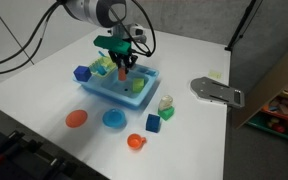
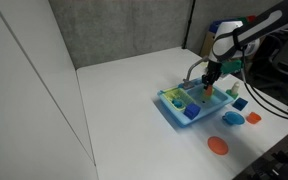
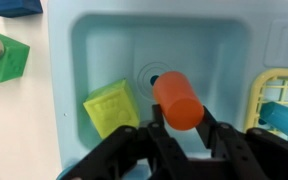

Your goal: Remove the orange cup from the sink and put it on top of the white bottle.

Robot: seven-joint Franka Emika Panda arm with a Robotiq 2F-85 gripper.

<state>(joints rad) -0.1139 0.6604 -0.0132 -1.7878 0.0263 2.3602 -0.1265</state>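
Note:
The light-blue sink [image 3: 104,45] fills the wrist view, with its drain in the middle. My gripper [image 3: 181,120] is shut on the orange cup [image 3: 177,98], which hangs upright between the fingers over the basin. In both exterior views the gripper [image 1: 122,66] [image 2: 210,86] hangs over the sink [image 1: 119,92] [image 2: 176,110]. The white bottle [image 1: 166,103] stands on a green cube beside the sink.
A yellow-green cube [image 3: 112,108] lies in the basin beside the cup. The yellow rack [image 3: 280,85] is at one end. Around the sink are a blue cube [image 1: 82,73], an orange disc [image 1: 76,118], a blue disc [image 1: 113,119], a small orange piece [image 1: 135,141] and a grey metal part [image 1: 216,91].

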